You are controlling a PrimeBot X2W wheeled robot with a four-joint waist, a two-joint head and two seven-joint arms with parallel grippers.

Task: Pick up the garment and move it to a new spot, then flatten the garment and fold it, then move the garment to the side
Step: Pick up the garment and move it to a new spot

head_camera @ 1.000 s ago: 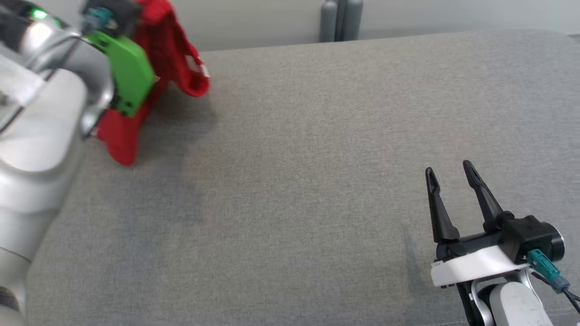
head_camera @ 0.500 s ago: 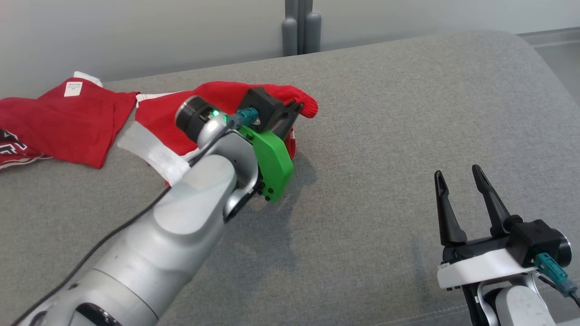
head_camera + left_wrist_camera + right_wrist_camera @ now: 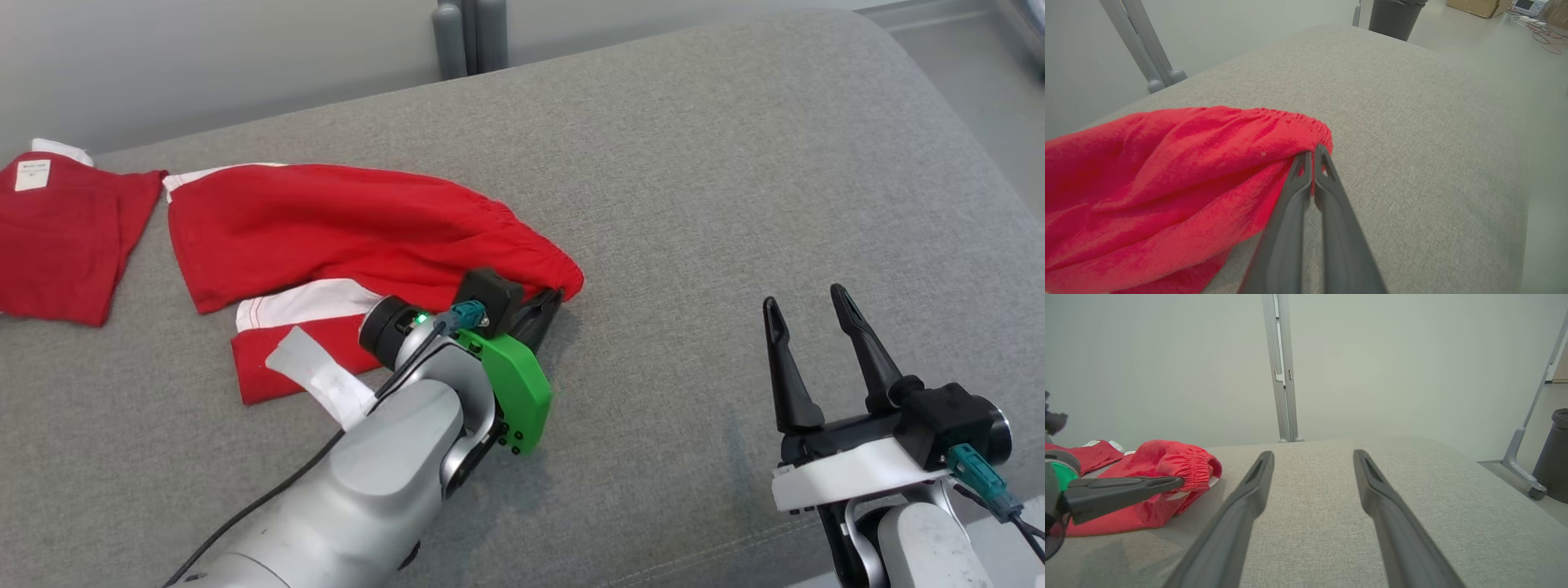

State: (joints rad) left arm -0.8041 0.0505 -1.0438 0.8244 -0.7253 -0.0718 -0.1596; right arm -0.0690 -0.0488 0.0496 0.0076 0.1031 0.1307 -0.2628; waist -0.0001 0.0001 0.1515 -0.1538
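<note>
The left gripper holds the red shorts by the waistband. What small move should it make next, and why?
Probably drag the waistband a little to the robot's right, onto the bare grey padded surface. The left gripper is shut on the elastic edge of the red shorts, the legs lie rumpled, and another red garment sits close on the left.

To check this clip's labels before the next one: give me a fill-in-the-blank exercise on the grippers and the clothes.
The left gripper has its fingers ____ on the waistband of the red shorts.
The right gripper has its fingers open and holds ____.
The shorts rest on a ____ padded surface.
In the head view, a second red garment lies to the shorts' ____.
Missing words: shut, nothing, grey, left.
</note>
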